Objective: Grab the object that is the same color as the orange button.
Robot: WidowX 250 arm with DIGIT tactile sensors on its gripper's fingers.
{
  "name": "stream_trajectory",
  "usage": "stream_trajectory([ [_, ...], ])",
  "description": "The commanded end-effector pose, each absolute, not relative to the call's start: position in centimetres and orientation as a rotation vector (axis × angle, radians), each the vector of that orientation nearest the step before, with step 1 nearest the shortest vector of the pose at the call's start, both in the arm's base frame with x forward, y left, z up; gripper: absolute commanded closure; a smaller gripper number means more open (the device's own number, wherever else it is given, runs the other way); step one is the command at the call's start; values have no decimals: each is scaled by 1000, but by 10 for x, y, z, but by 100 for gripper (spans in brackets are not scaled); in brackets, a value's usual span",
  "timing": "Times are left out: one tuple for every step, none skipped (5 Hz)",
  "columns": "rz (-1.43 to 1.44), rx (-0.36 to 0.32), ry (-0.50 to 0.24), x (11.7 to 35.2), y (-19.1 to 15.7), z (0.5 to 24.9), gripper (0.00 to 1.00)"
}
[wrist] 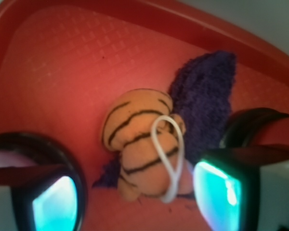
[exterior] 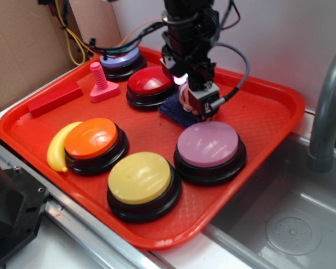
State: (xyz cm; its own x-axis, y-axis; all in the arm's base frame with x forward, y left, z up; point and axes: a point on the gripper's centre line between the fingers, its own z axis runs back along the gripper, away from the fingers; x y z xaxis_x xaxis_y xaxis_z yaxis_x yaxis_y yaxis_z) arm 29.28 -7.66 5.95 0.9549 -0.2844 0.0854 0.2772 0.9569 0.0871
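The object, a small orange plush toy with black stripes (wrist: 137, 139) and a white loop, lies on the red tray partly over a dark blue cloth (wrist: 204, 96). My gripper (wrist: 135, 202) is open low over it, one fingertip on each side. The right fingertip is close to the toy; the left one is a little farther off. In the exterior view the gripper (exterior: 199, 105) hides most of the toy (exterior: 185, 98) at the tray's back middle. The orange button (exterior: 92, 139) sits at the front left, far from the gripper.
On the red tray (exterior: 263, 112) stand a red button (exterior: 150, 81), a pink-purple button (exterior: 208, 144), a yellow button (exterior: 140, 178) and a lavender button (exterior: 122, 59). A banana (exterior: 59, 147), pink bolt (exterior: 101, 81) and red block (exterior: 56, 100) lie left. A sink (exterior: 291, 224) is right.
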Motion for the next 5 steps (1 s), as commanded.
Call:
stream_trajectory([
  [-232,40,-120,310,-68,63,0],
  [-183,27,-103,313,-58,61,0],
  [-150,10,-82,312,-52,57,33],
  [-157,5,-85,312,-52,57,100],
  [-165,-4,-83,311,-55,61,100],
])
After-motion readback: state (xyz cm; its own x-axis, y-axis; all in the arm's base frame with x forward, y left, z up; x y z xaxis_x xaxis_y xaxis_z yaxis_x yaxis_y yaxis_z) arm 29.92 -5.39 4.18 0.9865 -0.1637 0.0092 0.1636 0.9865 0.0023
